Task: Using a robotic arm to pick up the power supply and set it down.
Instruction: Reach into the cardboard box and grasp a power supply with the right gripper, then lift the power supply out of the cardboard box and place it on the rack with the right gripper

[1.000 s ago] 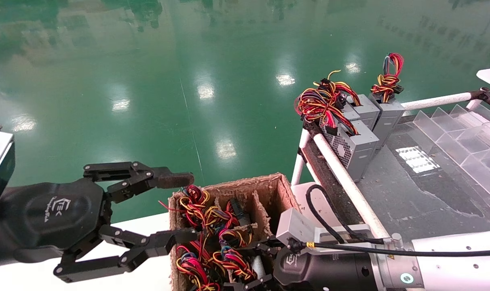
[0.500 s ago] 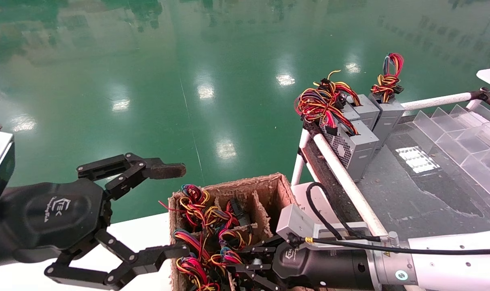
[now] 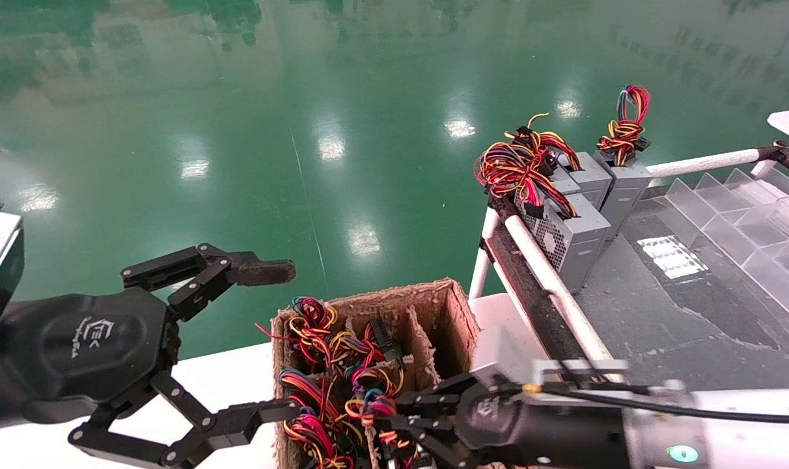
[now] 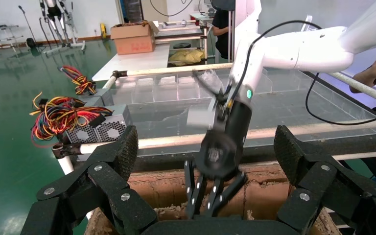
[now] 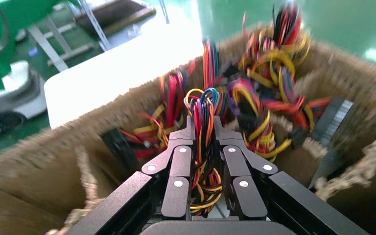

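A power supply's tied bundle of red, yellow, orange and black wires (image 5: 203,110) stands up out of a divided cardboard box (image 3: 433,293). My right gripper (image 5: 203,128) reaches into that box (image 5: 39,176) and is shut on the bundle; the grey body under it is mostly hidden. In the head view the right gripper (image 3: 401,420) sits low among the wires (image 3: 368,407). My left gripper (image 3: 274,342), with a worn brownish fingertip pad (image 3: 264,272), hangs wide open just left of the box, holding nothing. From the left wrist the left gripper (image 4: 206,147) frames the right arm (image 4: 225,147).
Three other grey power supplies (image 3: 573,238) with wire bundles (image 3: 518,166) stand on the dark rack surface (image 3: 661,326) at the right, behind a white pipe rail (image 3: 551,280). Clear plastic dividers (image 3: 746,215) lie further right. A white table (image 3: 225,378) bears the box. Green floor lies beyond.
The left gripper has opened wider. The right wrist has shifted to the right over the box, with its fingers now closed on the wire bundle.
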You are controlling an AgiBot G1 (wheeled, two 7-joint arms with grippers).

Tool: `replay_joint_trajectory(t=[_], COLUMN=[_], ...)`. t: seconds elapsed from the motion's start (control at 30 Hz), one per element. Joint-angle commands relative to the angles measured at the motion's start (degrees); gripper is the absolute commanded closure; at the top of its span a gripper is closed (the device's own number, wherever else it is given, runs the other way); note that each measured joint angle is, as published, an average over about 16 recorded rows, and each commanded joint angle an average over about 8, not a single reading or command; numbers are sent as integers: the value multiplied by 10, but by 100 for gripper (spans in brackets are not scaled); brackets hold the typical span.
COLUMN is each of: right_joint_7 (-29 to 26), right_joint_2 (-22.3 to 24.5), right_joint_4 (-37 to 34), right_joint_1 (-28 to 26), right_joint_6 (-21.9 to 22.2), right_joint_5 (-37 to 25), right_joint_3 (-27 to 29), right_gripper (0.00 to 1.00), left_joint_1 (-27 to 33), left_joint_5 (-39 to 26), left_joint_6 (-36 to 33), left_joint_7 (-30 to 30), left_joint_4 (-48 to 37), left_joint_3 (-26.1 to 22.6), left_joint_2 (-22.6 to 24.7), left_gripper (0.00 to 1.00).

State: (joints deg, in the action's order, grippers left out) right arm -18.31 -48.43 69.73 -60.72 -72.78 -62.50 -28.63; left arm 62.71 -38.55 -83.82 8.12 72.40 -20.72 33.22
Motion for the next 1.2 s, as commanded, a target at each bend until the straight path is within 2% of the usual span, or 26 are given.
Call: replay_joint_trajectory(t=[0.03, 0.3, 0.5, 0.63, 0.83, 1.2], right_joint_7=[6, 40, 71, 90, 132, 211], right_joint_2=[12, 72, 107, 123, 133, 132], right_joint_4=[6, -12, -76, -131, -197, -312], right_joint_1=[5, 18, 11, -6, -36, -104], right_joint_6=[-5, -46, -79, -100, -99, -31], right_joint_5=[20, 144, 230, 266, 266, 185], right_joint_3=[12, 93, 155, 185, 204, 189], right_gripper=[100, 100, 100, 100, 100, 100], left_joint_1=[0, 0, 0, 0, 0, 0], left_joint_5=[0, 0, 0, 0, 0, 0], left_joint_6=[0, 0, 0, 0, 0, 0], left_joint_7=[0, 0, 0, 0, 0, 0], left_joint_4=[0, 0, 0, 0, 0, 0], left_joint_3=[0, 0, 0, 0, 0, 0], left_joint_2=[0, 0, 0, 0, 0, 0], left_gripper=[0, 0, 0, 0, 0, 0])
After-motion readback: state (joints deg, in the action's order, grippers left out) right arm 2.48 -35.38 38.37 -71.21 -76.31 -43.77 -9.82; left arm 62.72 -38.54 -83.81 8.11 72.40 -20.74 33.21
